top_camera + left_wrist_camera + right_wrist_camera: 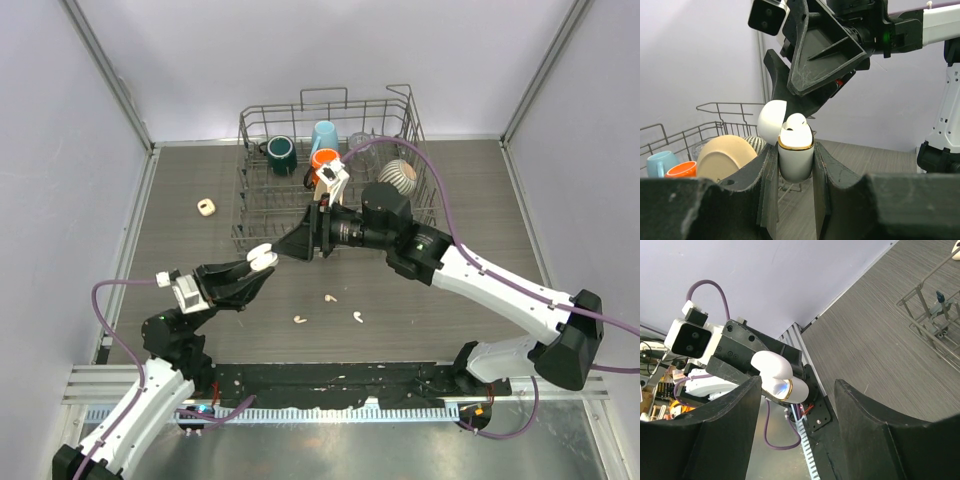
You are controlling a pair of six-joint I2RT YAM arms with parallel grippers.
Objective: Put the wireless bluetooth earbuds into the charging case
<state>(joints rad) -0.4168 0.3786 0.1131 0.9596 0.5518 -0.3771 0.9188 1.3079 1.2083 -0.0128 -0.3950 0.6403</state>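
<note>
Earbud [794, 124], glossy white, atop gold-rimmed case [796, 162]

Even, diffuse light from above; shadows on the table [200, 290] are soft and faint. The overhead view is sharp. In both wrist views the near black fingers [705, 210] are dark and blurred, while the white case [796, 162] is crisp, its gold rim glinting.
</note>
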